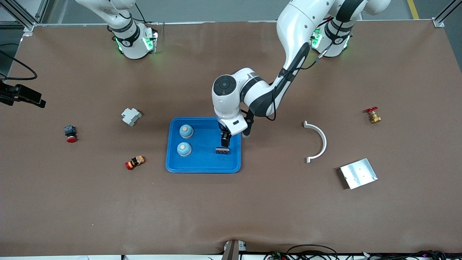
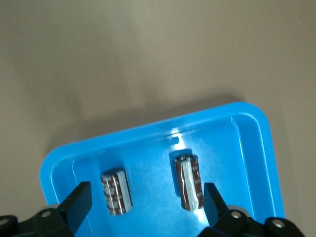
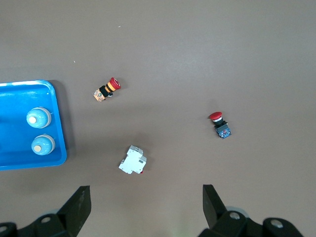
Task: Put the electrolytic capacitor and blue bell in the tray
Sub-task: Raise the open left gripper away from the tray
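the left gripper point(image 1: 223, 144) hangs low over the blue tray point(image 1: 203, 164), fingers point(image 2: 79, 203) spread wide apart, with two dark capacitors point(image 2: 116, 192) point(image 2: 189, 181) lying loose on the tray floor between them, close to the tray's rim point(image 2: 148, 131) and gripped by neither finger. two blue bells point(image 1: 186, 131) point(image 1: 184, 149) stand in the tray toward the right arm's end, well apart from the gripper. the right gripper point(image 3: 145, 207) waits high over bare table with fingers apart, above a white breaker point(image 3: 133, 161) and two red push buttons point(image 3: 106, 90) point(image 3: 220, 125).

Evenly, brightly lit from above; soft shadows under arms; glare on tray point(image 2: 249, 143) floor; slightly soft wrist views.
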Controlling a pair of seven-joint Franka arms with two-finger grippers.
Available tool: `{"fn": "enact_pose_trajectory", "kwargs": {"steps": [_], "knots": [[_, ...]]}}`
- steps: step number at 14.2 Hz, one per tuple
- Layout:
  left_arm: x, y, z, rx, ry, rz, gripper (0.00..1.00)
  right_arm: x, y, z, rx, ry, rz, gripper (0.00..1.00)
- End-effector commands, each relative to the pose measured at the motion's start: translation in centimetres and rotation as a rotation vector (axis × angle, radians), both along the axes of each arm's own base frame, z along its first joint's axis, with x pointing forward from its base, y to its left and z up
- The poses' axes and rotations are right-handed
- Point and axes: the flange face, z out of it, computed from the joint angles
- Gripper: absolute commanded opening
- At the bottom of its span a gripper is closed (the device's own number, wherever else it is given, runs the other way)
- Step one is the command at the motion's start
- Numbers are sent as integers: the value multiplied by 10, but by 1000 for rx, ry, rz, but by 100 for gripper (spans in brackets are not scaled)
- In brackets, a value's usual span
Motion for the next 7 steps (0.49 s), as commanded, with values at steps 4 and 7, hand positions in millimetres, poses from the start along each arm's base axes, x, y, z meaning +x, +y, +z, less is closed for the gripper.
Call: {"fn": "enact_pose_trajectory", "kwargs": {"steps": [4,7], "knots": [[7,15,25,46,-3,-144,100,0,-1,1,21,0,-17,100],[9,23,53,67,8,-278,100,0,-1,1,19,0,-17,100]]}}
